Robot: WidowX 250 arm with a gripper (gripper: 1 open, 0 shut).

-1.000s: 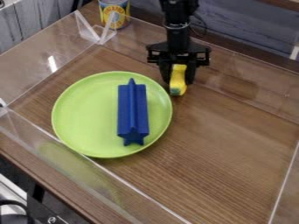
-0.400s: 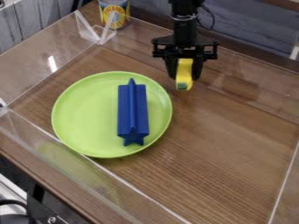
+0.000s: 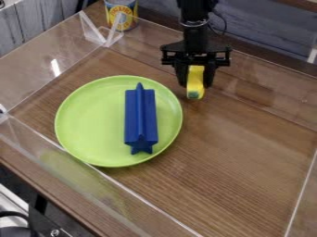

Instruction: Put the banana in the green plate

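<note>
Banana caught between the black fingers, beside the plate

The gripper [image 3: 195, 76] has its fingers closed around the banana [image 3: 195, 83], greenish tip pointing out, probably so it can be set down cleanly; the green plate [image 3: 93, 143] sits just beside, the blue block [image 3: 140, 120] lying on it and leaving bare green to its left.

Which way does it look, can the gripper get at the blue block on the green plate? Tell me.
Probably yes, once the gripper lets go of the banana; nothing lies on top of the blue block.
</note>
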